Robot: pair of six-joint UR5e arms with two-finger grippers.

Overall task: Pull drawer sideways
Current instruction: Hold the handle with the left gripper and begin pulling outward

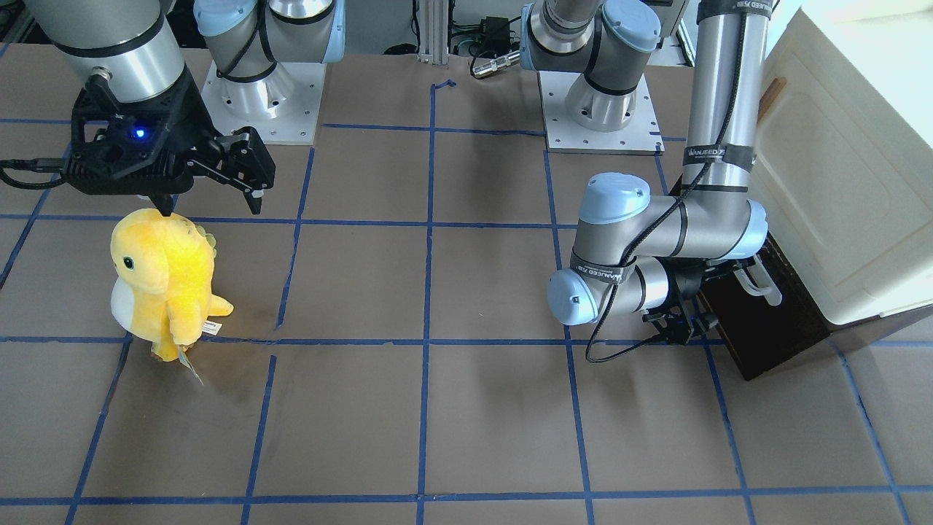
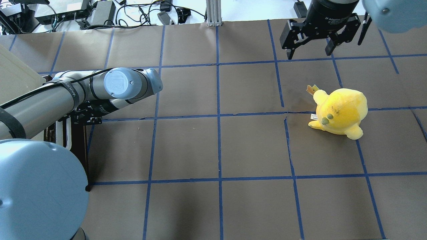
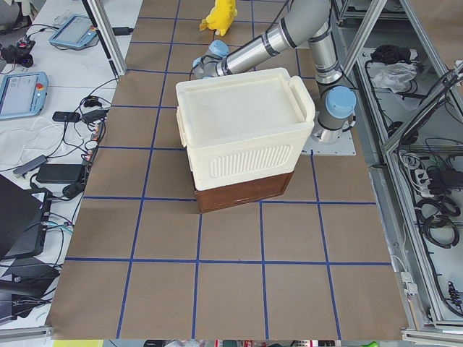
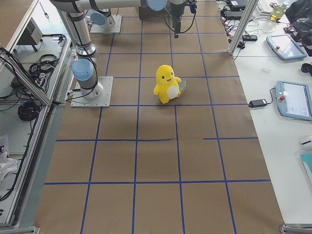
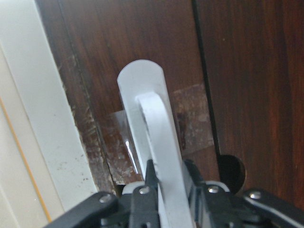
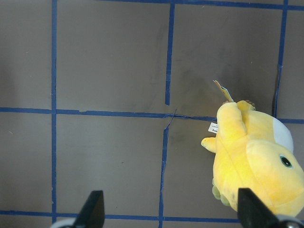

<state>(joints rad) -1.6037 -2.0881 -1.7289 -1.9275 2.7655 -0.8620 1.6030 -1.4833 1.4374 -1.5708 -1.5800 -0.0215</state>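
The drawer's dark brown front (image 1: 773, 335) sits low under the cream cabinet (image 1: 831, 182), with its white bar handle (image 1: 762, 283) facing the table. In the left wrist view my left gripper (image 5: 168, 190) is shut on the white handle (image 5: 152, 128), one finger on each side, against the brown front (image 5: 247, 85). The left gripper also shows in the front-facing view (image 1: 678, 321) and the overhead view (image 2: 83, 115). My right gripper (image 1: 215, 200) is open and empty, hovering above the table far from the drawer; it also shows in the overhead view (image 2: 308, 51).
A yellow plush toy (image 1: 164, 281) stands on the brown, blue-taped table just below and beside the right gripper; it also shows in the overhead view (image 2: 340, 111) and the right wrist view (image 6: 251, 161). The cream cabinet (image 3: 242, 126) sits on the brown drawer base (image 3: 246, 191).
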